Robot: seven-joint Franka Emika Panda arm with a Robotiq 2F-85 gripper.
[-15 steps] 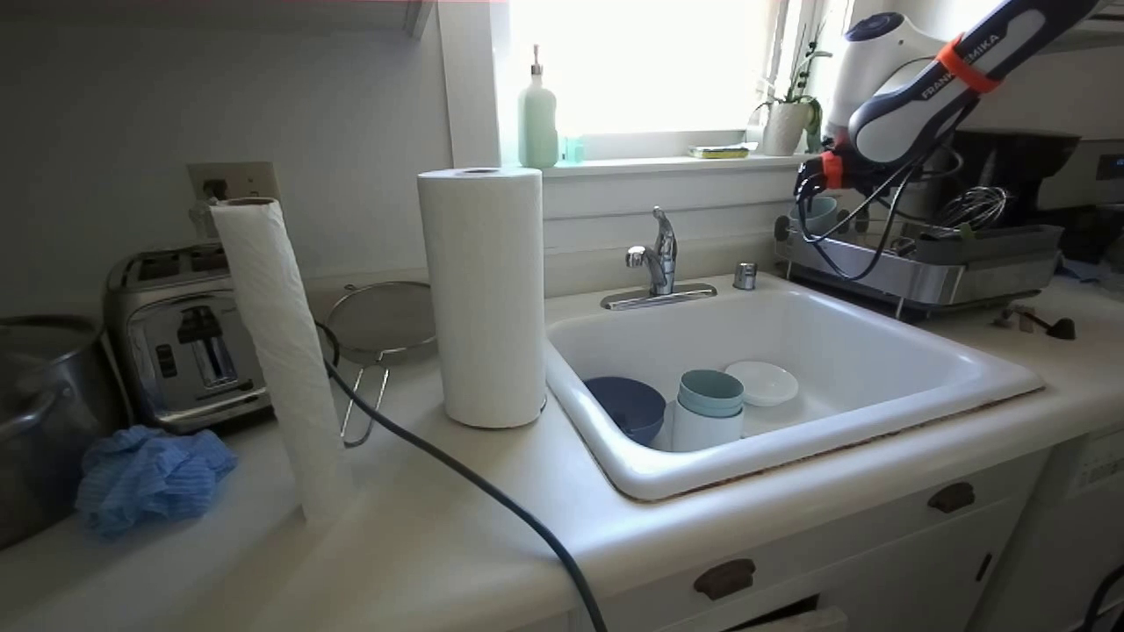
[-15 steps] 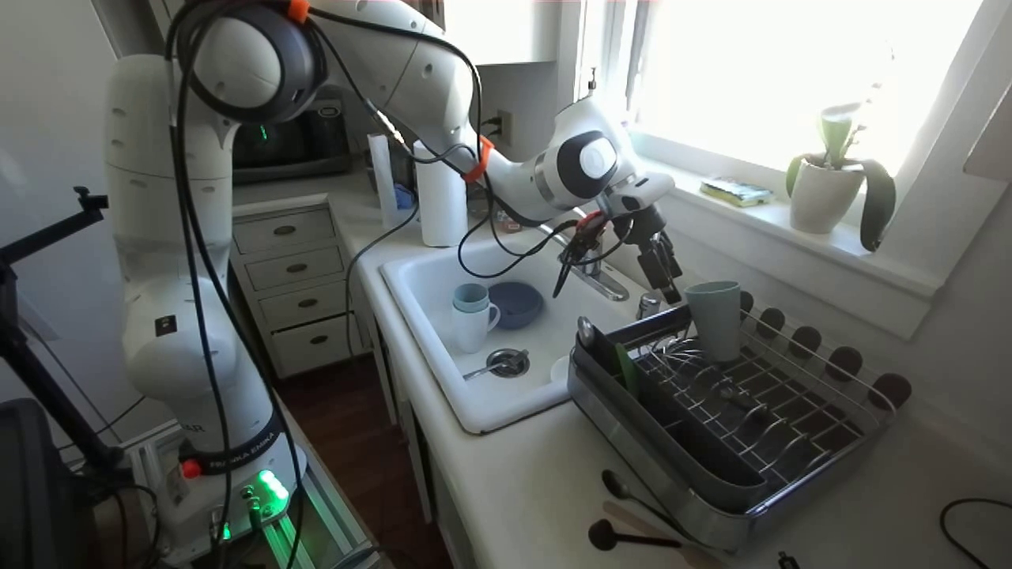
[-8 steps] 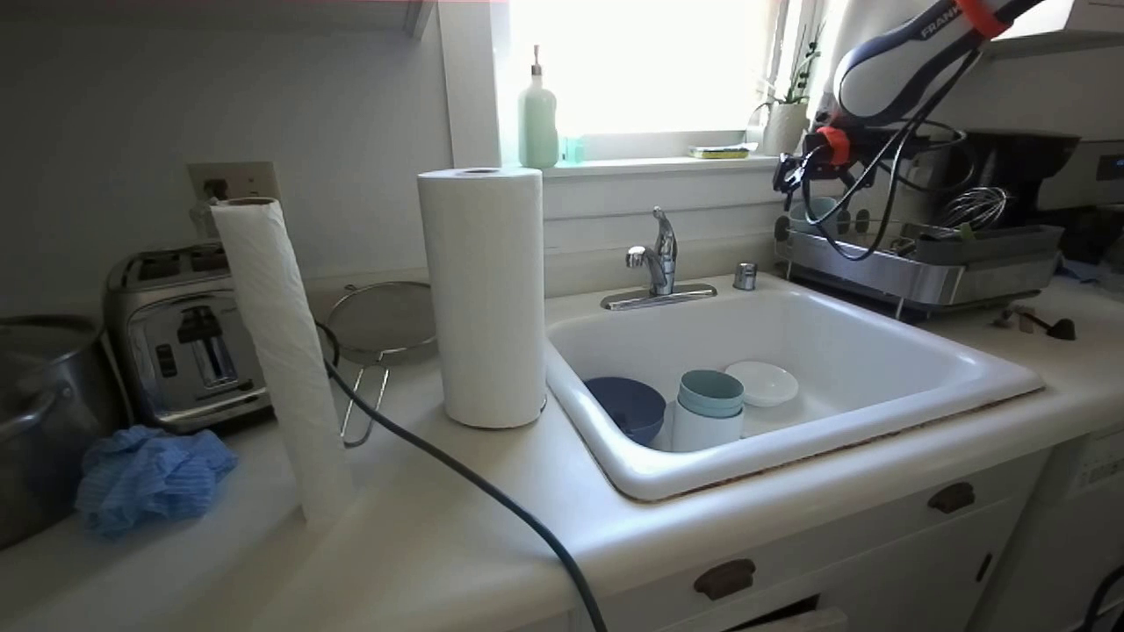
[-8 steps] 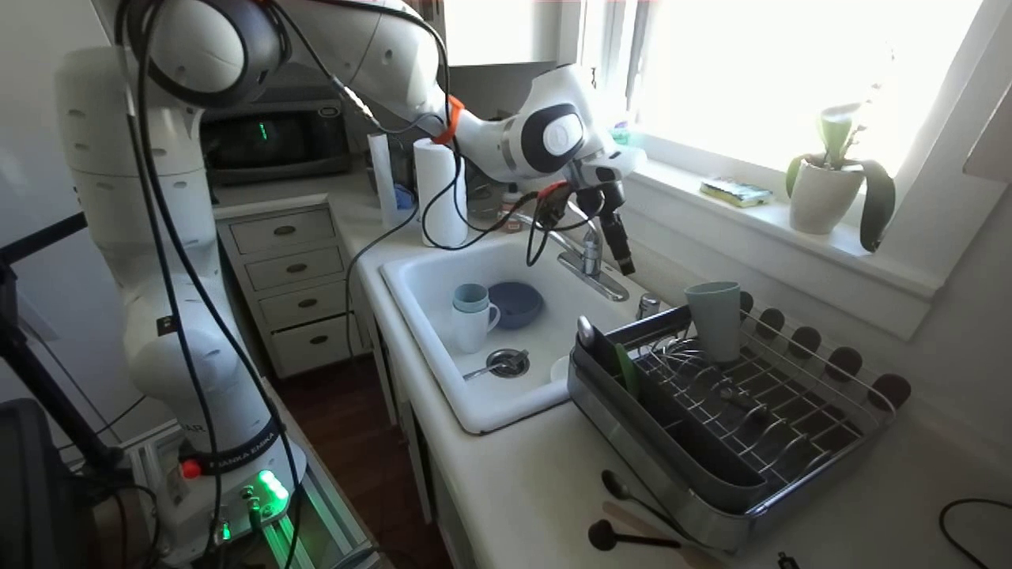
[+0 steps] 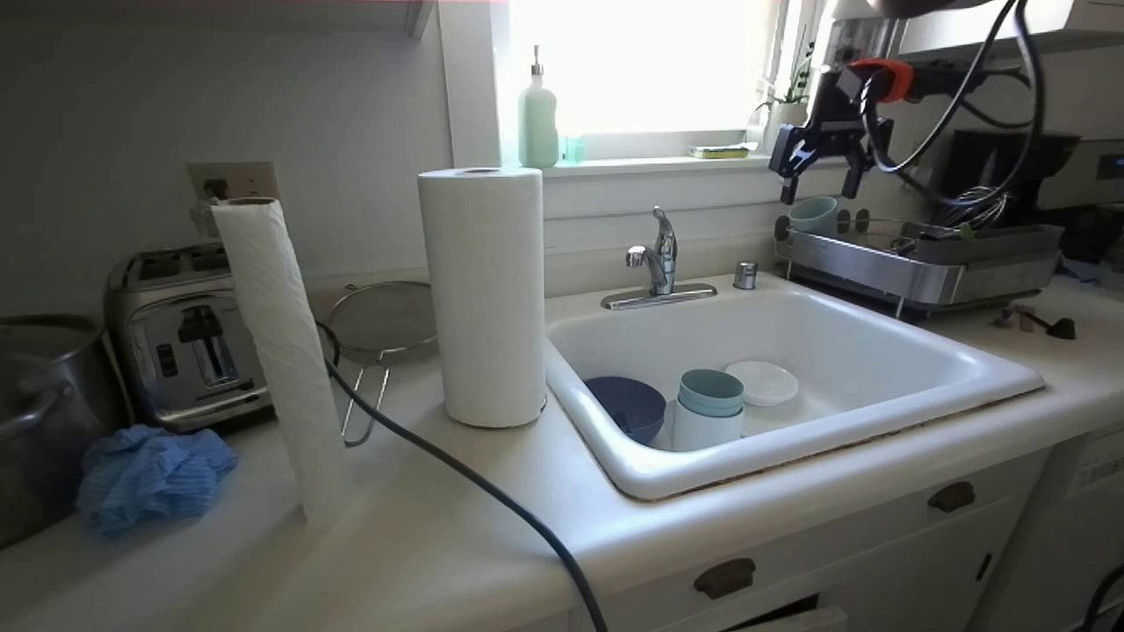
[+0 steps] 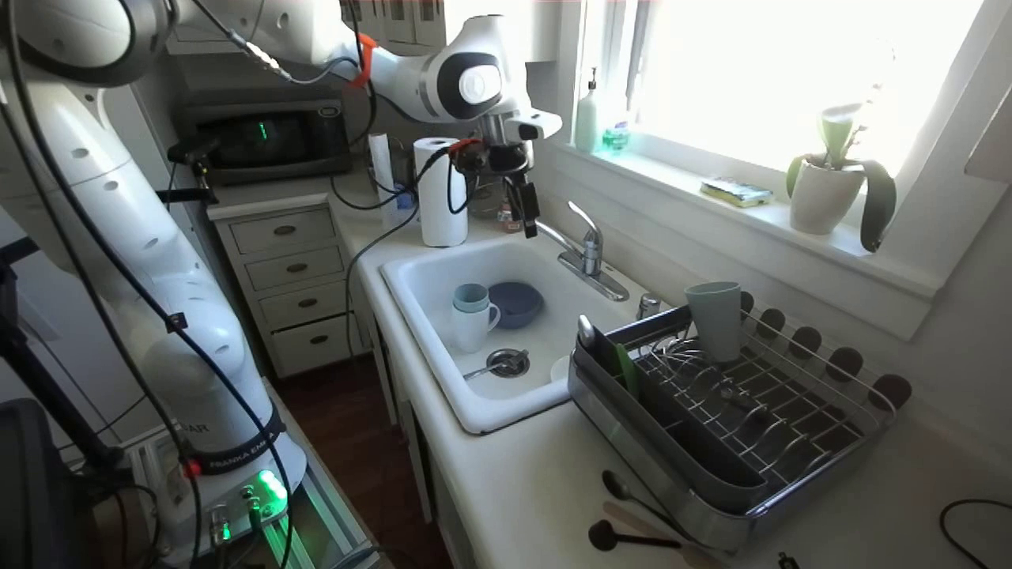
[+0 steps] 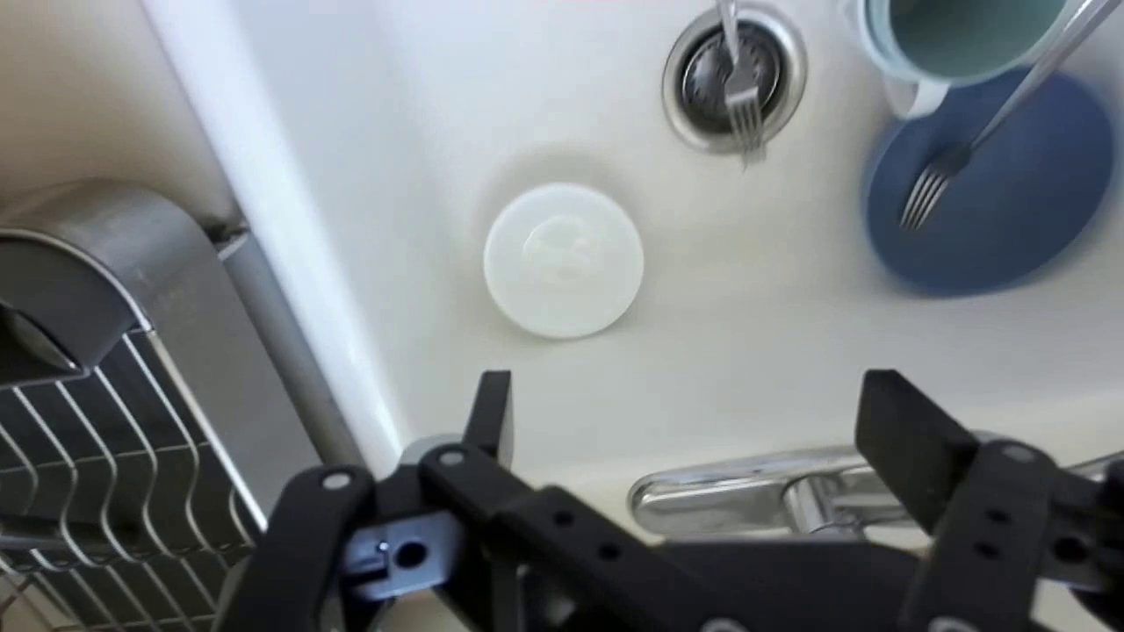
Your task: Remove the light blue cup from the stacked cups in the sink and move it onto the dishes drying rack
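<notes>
The light blue cup [image 6: 715, 324] stands open end up, slightly tilted, in a back corner of the dishes drying rack [image 6: 672, 482]. It also shows in an exterior view [image 5: 813, 216]. The stacked cups [image 6: 471, 297], bluish and teal, sit nested in a white mug inside the sink [image 6: 443, 395]; they show in an exterior view [image 5: 711, 392] and partly at the top of the wrist view [image 7: 975, 35]. My gripper [image 7: 685, 395] is open and empty, pointing down near the faucet, above and apart from the cup on the rack. It shows in both exterior views [image 5: 820, 190].
The chrome faucet [image 6: 591, 257] rises at the sink's back edge. A dark blue bowl [image 6: 515, 304], a white dish [image 7: 564, 261] and forks [image 7: 745, 101] lie in the sink. A paper towel roll [image 5: 483, 298] stands beside it. The window sill [image 6: 680, 186] runs behind.
My gripper has risen from beside the cup on the rack and swung away over the sink's back edge near the faucet, turning downward. The cup on the rack has not moved.
</notes>
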